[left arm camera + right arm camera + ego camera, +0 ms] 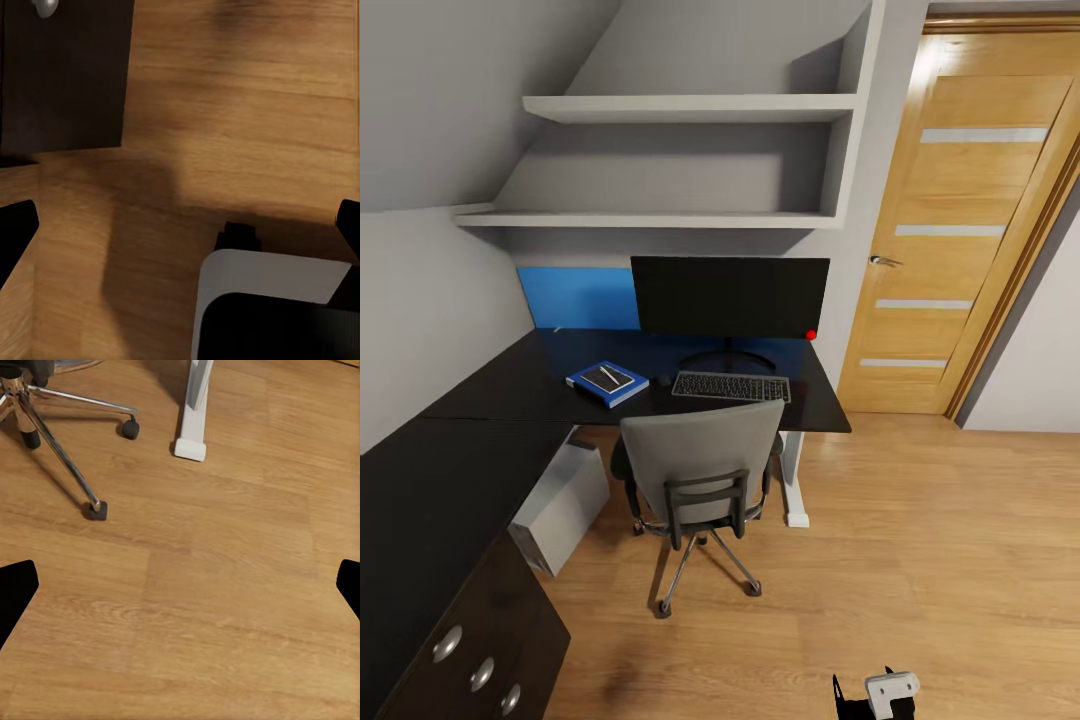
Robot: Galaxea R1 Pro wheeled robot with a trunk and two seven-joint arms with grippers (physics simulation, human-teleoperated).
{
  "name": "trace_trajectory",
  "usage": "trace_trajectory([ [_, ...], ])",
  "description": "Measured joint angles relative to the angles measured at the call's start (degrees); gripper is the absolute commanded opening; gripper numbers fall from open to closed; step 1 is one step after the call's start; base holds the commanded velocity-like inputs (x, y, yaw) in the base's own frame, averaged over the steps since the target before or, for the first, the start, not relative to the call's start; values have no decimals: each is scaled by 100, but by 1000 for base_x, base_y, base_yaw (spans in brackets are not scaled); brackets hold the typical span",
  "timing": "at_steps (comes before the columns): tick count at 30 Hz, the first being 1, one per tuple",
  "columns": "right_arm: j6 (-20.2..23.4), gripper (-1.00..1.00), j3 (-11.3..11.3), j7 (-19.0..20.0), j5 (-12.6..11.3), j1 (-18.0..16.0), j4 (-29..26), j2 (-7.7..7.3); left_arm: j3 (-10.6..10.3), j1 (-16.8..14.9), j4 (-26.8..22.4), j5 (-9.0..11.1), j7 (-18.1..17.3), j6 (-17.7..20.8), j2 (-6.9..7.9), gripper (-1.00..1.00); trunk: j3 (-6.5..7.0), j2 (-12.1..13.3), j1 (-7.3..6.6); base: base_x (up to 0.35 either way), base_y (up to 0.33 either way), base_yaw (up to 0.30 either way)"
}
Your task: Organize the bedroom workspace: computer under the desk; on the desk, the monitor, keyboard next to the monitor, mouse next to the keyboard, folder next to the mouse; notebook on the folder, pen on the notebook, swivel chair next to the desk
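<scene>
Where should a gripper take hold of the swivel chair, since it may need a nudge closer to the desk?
Probably the top edge of the swivel chair backrest, coming from the open floor side. The tall back faces the robot, upright and unobstructed, while the seat is tucked toward the desk and the castors let it roll.

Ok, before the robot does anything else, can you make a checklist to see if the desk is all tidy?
1. Monitor on the desk: ok.
2. Keyboard in front of the monitor, mouse right beside it: ok.
3. Folder beside the mouse, notebook on it, pen on top: ok.
4. Computer under the desk: ok.
5. Swivel chair at the desk: ok.
6. Both grippers empty, left gripper and right gripper: ok, open over bare floor.
</scene>
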Motion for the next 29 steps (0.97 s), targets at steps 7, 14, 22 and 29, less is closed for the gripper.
trace_trajectory([
  [7, 0, 100, 0, 0, -1, 1, 0, 0, 4, 0, -1, -1, 0, 1, -82, 100, 0, 0, 0, 0, 0, 0],
  [14, 0, 100, 0, 0, 1, 0, 0, 0, 6, 0, -1, -1, 0, -4, -100, 100, 0, 0, 0, 0, 0, 0],
  [22, 0, 100, 0, 0, 3, 0, 0, 0, 3, 0, -1, -1, 0, -7, -102, 100, 0, 0, 0, 0, 0, 0],
  [29, 0, 100, 0, 0, 3, 0, 0, 0, 6, 0, -1, -1, 0, -8, -108, 100, 0, 0, 0, 0, 0, 0],
])
